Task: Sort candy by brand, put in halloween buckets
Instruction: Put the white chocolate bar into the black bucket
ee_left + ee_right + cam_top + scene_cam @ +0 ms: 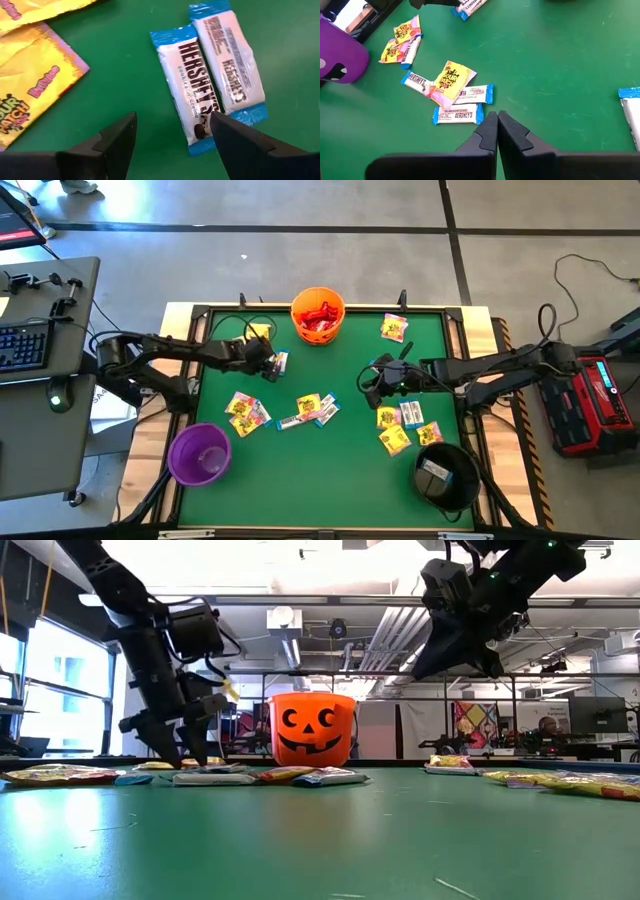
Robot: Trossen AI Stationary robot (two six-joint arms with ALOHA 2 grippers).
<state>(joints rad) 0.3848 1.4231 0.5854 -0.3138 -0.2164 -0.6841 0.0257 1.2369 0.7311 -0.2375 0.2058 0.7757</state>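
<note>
Hovering L gripper (172, 131), jaws wide, empty, over two Hershey's bars (190, 90) w/ Sour Patch packets (30, 85) beside. R gripper (497, 125) fully closed, empty, above green table (330, 470).

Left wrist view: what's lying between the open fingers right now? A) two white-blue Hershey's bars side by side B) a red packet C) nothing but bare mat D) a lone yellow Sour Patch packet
A: the left gripper stands open over two white-blue Hershey's bars lying side by side on the green mat; the yellow packets lie off to one side.
</note>
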